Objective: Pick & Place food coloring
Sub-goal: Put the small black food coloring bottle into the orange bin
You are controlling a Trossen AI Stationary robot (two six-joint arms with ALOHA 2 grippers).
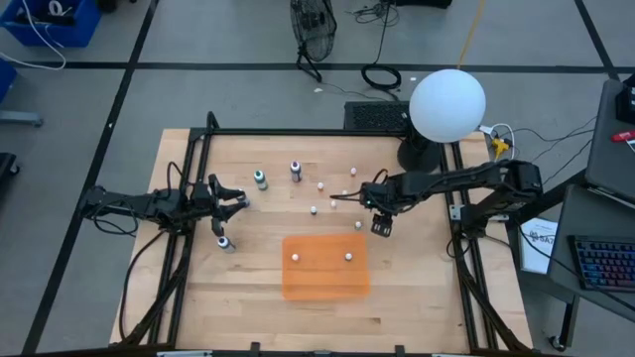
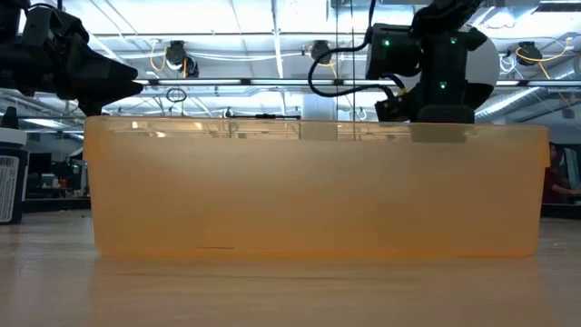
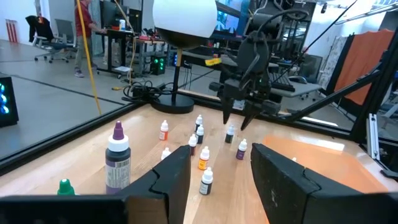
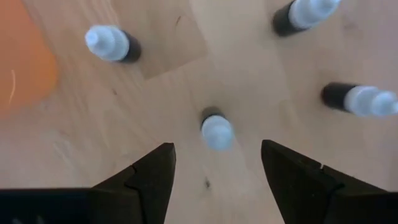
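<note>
Small food coloring dropper bottles with pale caps stand scattered on the wooden table. One dark-bodied bottle stands upright just below my right gripper, which points down, open, hovering above the bottle without touching it; the same gripper is right of the table's middle. Taller bottles stand farther left: teal, purple and another. My left gripper waits level at the table's left, open and empty.
An orange translucent bin lies near the table's front middle with two pale-capped bottles inside. Other small bottles stand close around the right gripper. A white globe lamp stands at the far right.
</note>
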